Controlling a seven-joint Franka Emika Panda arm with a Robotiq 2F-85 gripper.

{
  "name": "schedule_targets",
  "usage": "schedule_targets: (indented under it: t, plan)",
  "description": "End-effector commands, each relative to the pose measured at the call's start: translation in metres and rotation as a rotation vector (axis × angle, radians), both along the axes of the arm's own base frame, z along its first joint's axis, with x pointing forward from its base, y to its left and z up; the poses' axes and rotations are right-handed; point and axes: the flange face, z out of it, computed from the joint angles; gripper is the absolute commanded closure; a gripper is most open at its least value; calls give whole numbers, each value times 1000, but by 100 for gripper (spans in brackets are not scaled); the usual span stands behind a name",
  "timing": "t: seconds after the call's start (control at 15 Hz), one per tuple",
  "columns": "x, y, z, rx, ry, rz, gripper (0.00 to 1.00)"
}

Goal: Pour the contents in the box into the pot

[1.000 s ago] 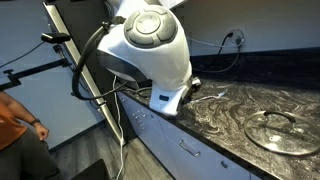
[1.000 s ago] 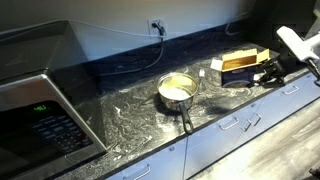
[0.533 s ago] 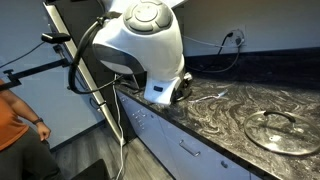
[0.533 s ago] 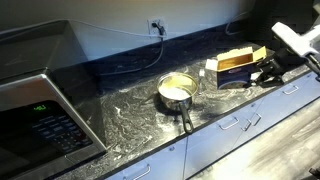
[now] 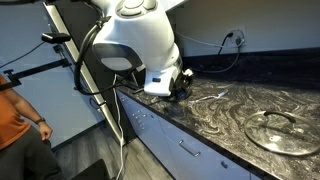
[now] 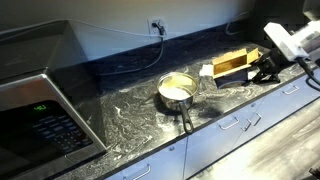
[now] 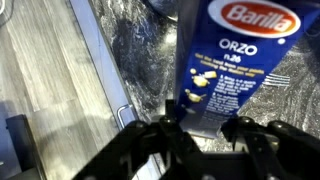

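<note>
The box [image 6: 232, 65] is a dark blue carton with a yellow-brown inside, held tipped on its side above the counter, its open end toward the pot. In the wrist view the box [image 7: 228, 70] reads Barilla Orzo and sits between my fingers. My gripper [image 6: 262, 68] [image 7: 205, 130] is shut on the box's base end. The pot [image 6: 177, 91] is small, round and silver with a pale inside and a handle pointing toward the counter front. The box's mouth is a little beside and above the pot rim. In an exterior view the arm [image 5: 140, 45] hides both box and pot.
A dark marbled counter [image 6: 130, 110] runs along the wall with drawers below. A microwave [image 6: 40, 115] stands at one end. A round glass lid [image 5: 280, 130] lies on the counter. A person in orange [image 5: 15, 125] stands by the counter's end. A cable runs to a wall outlet [image 6: 156, 26].
My gripper has carried the tipped box along the counter toward the pot and a little higher. The arm has swung with it. The pot has not moved.
</note>
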Motion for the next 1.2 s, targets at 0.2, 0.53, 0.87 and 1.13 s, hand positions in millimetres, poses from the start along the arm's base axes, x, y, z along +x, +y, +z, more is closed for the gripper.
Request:
schedule_targets:
  t: [0.2, 0.53, 0.87, 1.13]
  plan:
    - [17, 44, 29, -155, 83, 40, 80]
    - [34, 61, 54, -190, 167, 87, 80]
    - [59, 77, 83, -183, 234, 117, 80]
    - [61, 79, 86, -177, 233, 123, 55]
